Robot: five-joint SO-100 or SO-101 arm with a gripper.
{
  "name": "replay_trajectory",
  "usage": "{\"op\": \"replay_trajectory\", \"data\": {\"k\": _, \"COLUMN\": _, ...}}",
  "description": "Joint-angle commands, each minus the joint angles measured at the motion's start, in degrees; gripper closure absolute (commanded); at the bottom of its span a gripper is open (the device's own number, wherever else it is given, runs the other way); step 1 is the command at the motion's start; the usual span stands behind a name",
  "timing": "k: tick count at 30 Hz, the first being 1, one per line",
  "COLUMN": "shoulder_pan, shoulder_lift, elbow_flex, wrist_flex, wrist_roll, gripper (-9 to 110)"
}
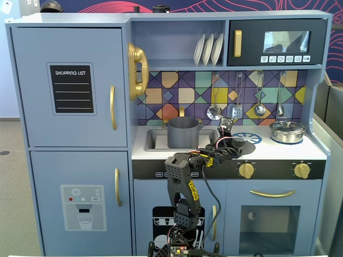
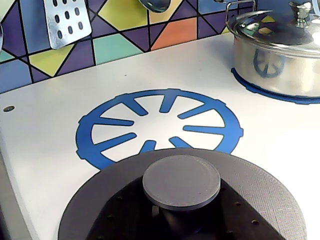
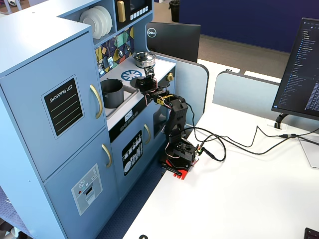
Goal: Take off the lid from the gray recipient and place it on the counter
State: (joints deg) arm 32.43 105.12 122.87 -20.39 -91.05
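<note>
The gray recipient (image 1: pixel 183 133) stands open in the recessed sink of the table (image 1: pixel 278 151), upright, with its top uncovered in both fixed views. The lid (image 2: pixel 200 205) is away from it, to the right in a fixed view (image 1: pixel 242 145), low over the white surface at the near edge of the blue burner print (image 2: pixel 159 125). In the wrist view the lid fills the lower part of the picture, with its round flat knob (image 2: pixel 181 180) on top, and its rim covers the nearest part of the print. The hand (image 1: pixel 231 143) is at the lid in a fixed view, and the arm (image 3: pixel 172 112) reaches over the front edge of the table toward it. The fingers are above the lid's disc and partly hidden behind the knob, so I cannot tell how wide they are, or if they pinch the knob. I also cannot tell if the lid already rests on the table or hangs just above it. A silver pot (image 2: pixel 280 52) with its own lid stands on the second burner print, well apart to the right.
</note>
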Motion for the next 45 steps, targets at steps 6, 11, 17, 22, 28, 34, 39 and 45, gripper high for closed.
{"op": "replay_trajectory", "data": {"k": 6, "shoulder_pan": 0.9, "shoulder_lift": 0.4, "elbow_flex": -3.3, "wrist_flex": -3.1, "wrist_roll": -0.4, "gripper": 94}}
{"op": "replay_trajectory", "data": {"k": 11, "shoulder_pan": 1.9, "shoulder_lift": 2.8, "elbow_flex": -1.2, "wrist_flex": -3.0, "wrist_roll": 1.7, "gripper": 69}}
{"op": "replay_trajectory", "data": {"k": 17, "shoulder_pan": 3.3, "shoulder_lift": 3.9, "elbow_flex": -1.7, "wrist_flex": -2.8, "wrist_roll": 1.4, "gripper": 69}}
{"op": "replay_trajectory", "data": {"k": 22, "shoulder_pan": 2.9, "shoulder_lift": 6.5, "elbow_flex": -4.0, "wrist_flex": -2.0, "wrist_roll": 2.2, "gripper": 70}}
{"op": "replay_trajectory", "data": {"k": 28, "shoulder_pan": -1.1, "shoulder_lift": 25.6, "elbow_flex": -1.6, "wrist_flex": 13.7, "wrist_roll": 5.4, "gripper": 82}}
{"op": "replay_trajectory", "data": {"k": 34, "shoulder_pan": -10.8, "shoulder_lift": 54.1, "elbow_flex": 3.3, "wrist_flex": 50.9, "wrist_roll": 8.6, "gripper": 102}}
{"op": "replay_trajectory", "data": {"k": 39, "shoulder_pan": -20.9, "shoulder_lift": 67.9, "elbow_flex": 10.5, "wrist_flex": 68.6, "wrist_roll": 6.0, "gripper": 102}}
{"op": "replay_trajectory", "data": {"k": 45, "shoulder_pan": -29.6, "shoulder_lift": 73.2, "elbow_flex": 22.5, "wrist_flex": 84.0, "wrist_roll": 2.7, "gripper": 102}}
